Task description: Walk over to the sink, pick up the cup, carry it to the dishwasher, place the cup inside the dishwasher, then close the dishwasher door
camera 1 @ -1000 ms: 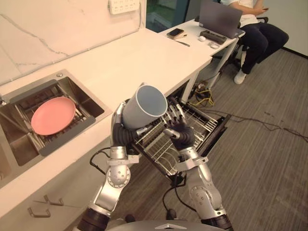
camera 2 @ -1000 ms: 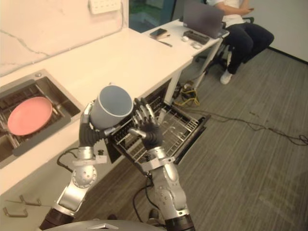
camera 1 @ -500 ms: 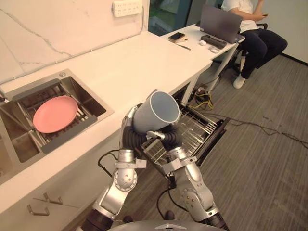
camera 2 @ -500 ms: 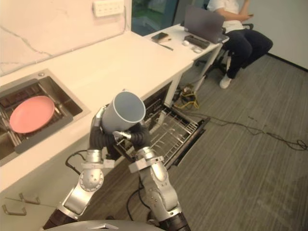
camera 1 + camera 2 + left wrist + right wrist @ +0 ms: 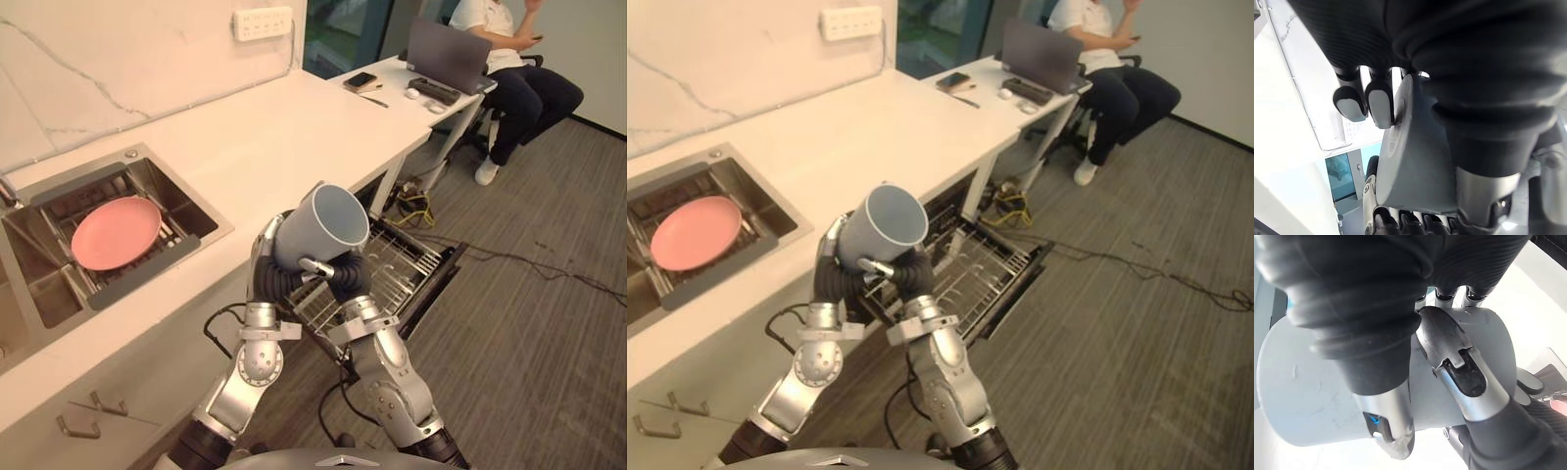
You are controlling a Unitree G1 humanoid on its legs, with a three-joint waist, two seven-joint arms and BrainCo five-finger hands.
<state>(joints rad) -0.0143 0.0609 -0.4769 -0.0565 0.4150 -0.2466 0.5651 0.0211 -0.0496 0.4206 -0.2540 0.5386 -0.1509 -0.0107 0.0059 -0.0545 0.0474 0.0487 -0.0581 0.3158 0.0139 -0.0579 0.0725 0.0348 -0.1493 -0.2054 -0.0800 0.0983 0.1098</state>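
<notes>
Counter [image 5: 284,127] edge beside open dishwasher rack [image 5: 404,260]; L hand [image 5: 268,274], R hand [image 5: 346,277] clasp cup [image 5: 315,233].

The pulled-out dishwasher rack [image 5: 404,257] lies open from above, the counter [image 5: 294,127] close beside.

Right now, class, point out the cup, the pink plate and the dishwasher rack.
cup [image 5: 336,217], left eye view, inside its open mouth
pink plate [image 5: 116,232], left eye view, its centre
dishwasher rack [image 5: 407,259], left eye view, bare wire grid
</notes>
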